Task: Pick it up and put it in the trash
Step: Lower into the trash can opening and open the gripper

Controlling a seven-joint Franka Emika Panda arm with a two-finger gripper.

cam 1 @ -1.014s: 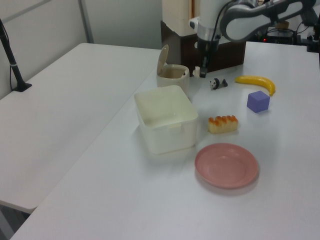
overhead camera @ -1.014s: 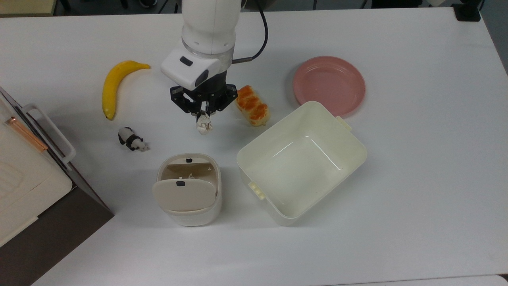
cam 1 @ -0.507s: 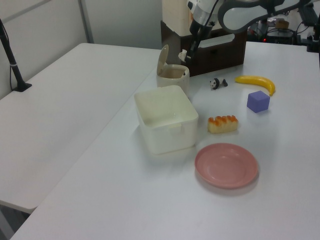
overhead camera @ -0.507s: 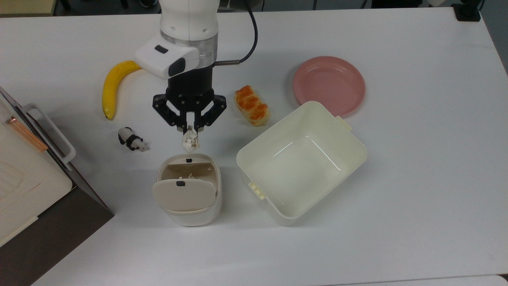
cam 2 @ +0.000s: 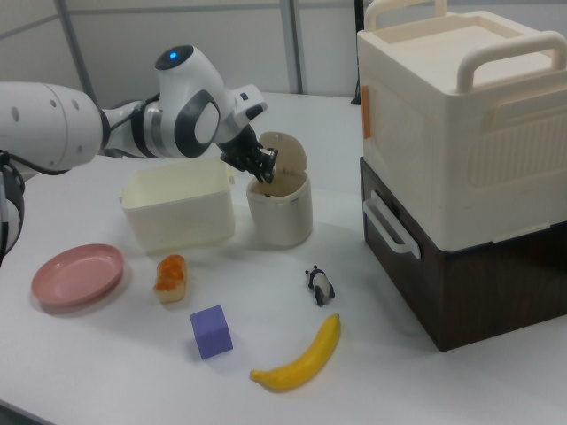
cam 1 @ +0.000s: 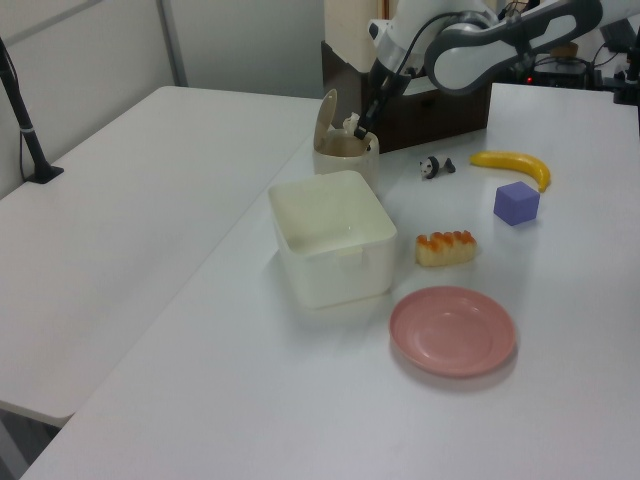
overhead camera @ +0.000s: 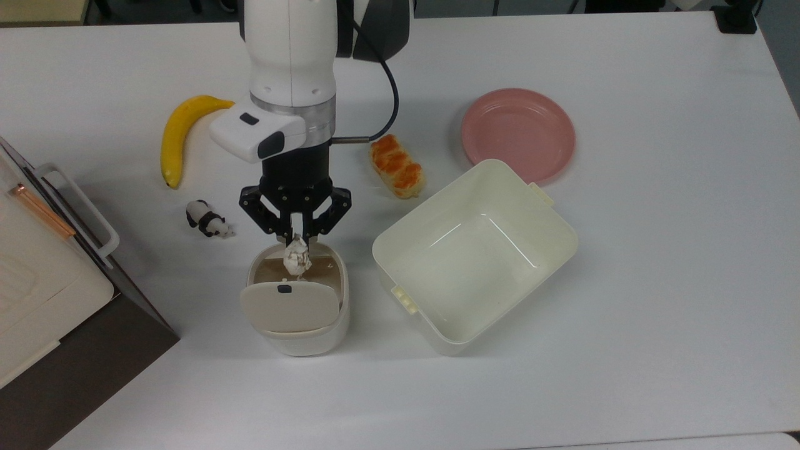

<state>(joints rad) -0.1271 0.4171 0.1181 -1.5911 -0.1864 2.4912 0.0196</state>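
Paper wad held over the open bin, ready to drop

My tool (overhead camera: 296, 240) is clamped on the paper wad (overhead camera: 296, 257) just above the bin (overhead camera: 306, 337), its flap tipped aside to receive it; right sits a panda (overhead camera: 208, 220), left a tub (overhead camera: 475, 256), all on a white worktop (overhead camera: 656, 281).

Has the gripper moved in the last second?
Yes. In the top view the gripper, shut on the paper wad, travelled from beside the bread roll to over the trash bin.
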